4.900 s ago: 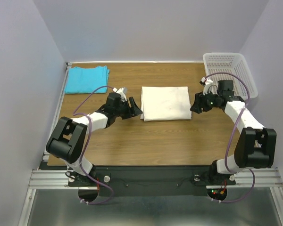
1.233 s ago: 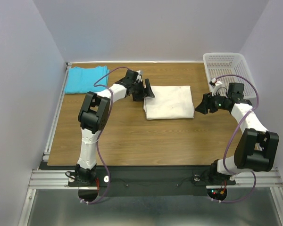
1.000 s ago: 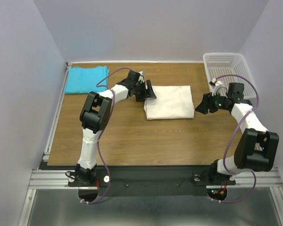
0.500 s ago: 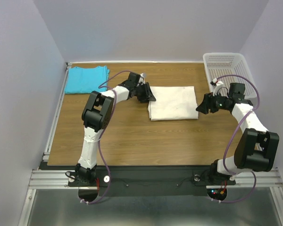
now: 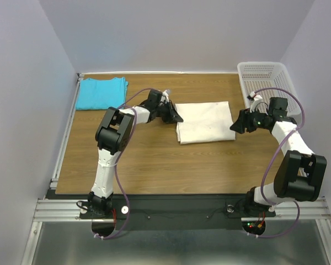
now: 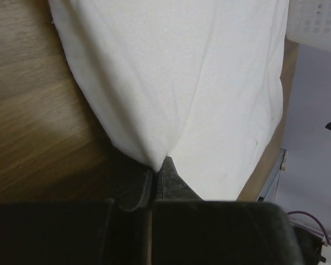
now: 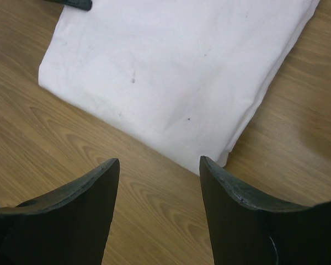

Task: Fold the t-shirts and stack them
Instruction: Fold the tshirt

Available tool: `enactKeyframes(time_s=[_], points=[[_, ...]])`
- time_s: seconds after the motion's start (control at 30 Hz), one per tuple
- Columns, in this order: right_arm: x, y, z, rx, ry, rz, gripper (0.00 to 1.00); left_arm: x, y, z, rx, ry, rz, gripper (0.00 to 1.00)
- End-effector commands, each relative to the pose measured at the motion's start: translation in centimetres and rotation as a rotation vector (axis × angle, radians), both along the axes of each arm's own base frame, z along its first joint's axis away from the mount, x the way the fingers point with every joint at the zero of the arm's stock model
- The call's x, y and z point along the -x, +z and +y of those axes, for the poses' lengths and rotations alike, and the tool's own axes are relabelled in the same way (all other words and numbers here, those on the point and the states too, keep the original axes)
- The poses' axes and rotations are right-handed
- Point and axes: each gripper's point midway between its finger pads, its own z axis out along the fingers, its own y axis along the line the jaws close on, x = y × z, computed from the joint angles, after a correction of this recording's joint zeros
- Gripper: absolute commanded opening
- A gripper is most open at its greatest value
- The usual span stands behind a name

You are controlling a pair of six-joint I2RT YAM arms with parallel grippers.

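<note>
— Wood table (image 5: pixel 154 160) underfoot; where's the cream t-shirt (image 5: pixel 205 121)?
— Mid-table, folded flat. The left gripper (image 6: pixel 154 165) is pinched tight on its left edge. The right gripper (image 7: pixel 158 160) hangs just off its right edge, fingers spread, holding nothing.
— Best way to move it?
— I'd keep the pinch low and slide slowly so the folds don't spill, aiming for the turquoise t-shirt (image 5: pixel 102 93) folded in the far-left corner.

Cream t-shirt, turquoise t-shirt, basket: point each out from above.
cream t-shirt (image 5: pixel 205 121), top view, middle of the cloth.
turquoise t-shirt (image 5: pixel 101 93), top view, middle of the cloth.
basket (image 5: pixel 262 63), top view, far rim.
</note>
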Motion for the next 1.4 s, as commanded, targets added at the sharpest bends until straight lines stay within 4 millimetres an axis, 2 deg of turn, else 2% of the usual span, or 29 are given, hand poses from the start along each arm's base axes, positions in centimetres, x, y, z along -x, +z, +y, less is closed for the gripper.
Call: enactKeyframes(time_s=[0.0, 0.07, 0.23, 0.53, 0.63, 0.9, 1.07, 1.37], points=[[-0.1, 0.8, -0.2, 0.003, 0.003, -0.046, 0.66, -0.6, 8.6, 0.0, 0.174, -0.006, -0.139, 0.0], [-0.1, 0.8, -0.1, 0.002, 0.01, -0.048, 0.66, -0.6, 10.6, 0.5, 0.217, 0.018, -0.142, 0.0], [0.1, 0.7, 0.1, -0.005, 0.022, -0.051, 0.66, -0.9, 13.0, 1.4, 0.282, 0.061, -0.109, 0.0], [0.1, 0.5, 0.1, -0.007, 0.021, -0.045, 0.66, -1.4, 14.8, 1.4, 0.306, 0.068, -0.122, 0.0], [0.1, 0.5, 0.1, -0.007, 0.021, -0.044, 0.66, -2.0, 14.5, 1.7, 0.238, 0.064, -0.155, 0.0], [0.1, 0.4, 0.1, -0.008, 0.021, -0.041, 0.66, -2.9, 11.0, 4.2, -0.003, 0.075, -0.173, 0.0], [0.1, 0.3, 0.1, -0.011, 0.021, -0.038, 0.66, -4.0, 9.6, 7.3, -0.186, 0.1, -0.21, 0.0], [0.1, 0.1, 0.1, -0.012, 0.022, -0.031, 0.66, -6.3, 9.7, 13.1, -0.412, 0.132, -0.306, 0.0]])
